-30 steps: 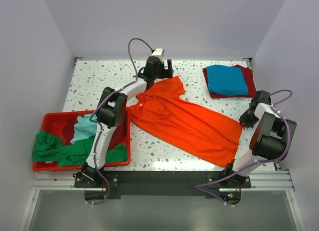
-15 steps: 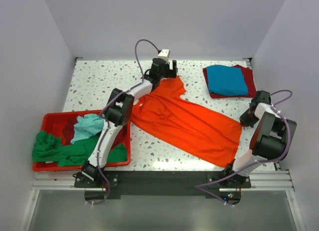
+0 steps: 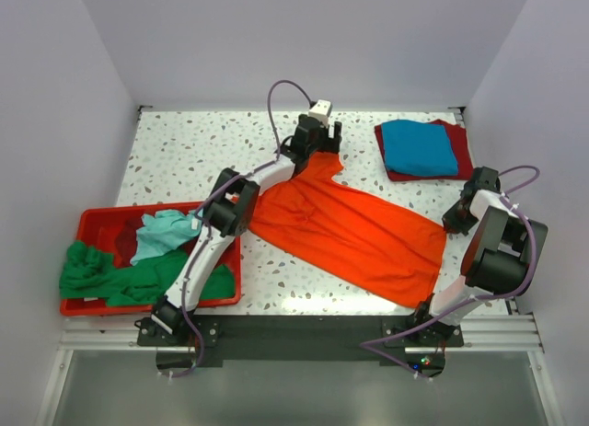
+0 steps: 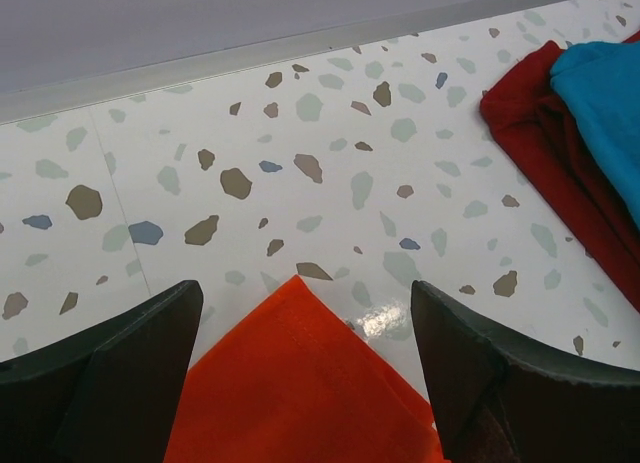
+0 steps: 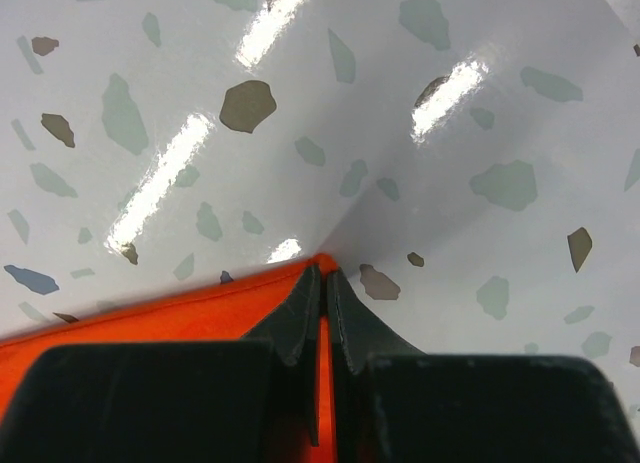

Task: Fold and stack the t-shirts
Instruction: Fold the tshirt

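A bright orange t-shirt lies spread across the middle of the table. My left gripper is at its far sleeve corner, open, its jaws standing on either side of the orange corner. My right gripper is shut on the shirt's right hem corner. A blue t-shirt lies folded on a dark red one at the far right; both also show in the left wrist view. Green and light teal shirts lie in the bin.
A red plastic bin stands at the near left, with cloth hanging over its edges. Walls close in the table on three sides. The speckled tabletop shows at the far left.
My left gripper has moved to the right along the far edge, from about the shirt's collar side to its far sleeve corner. The right arm has not moved.
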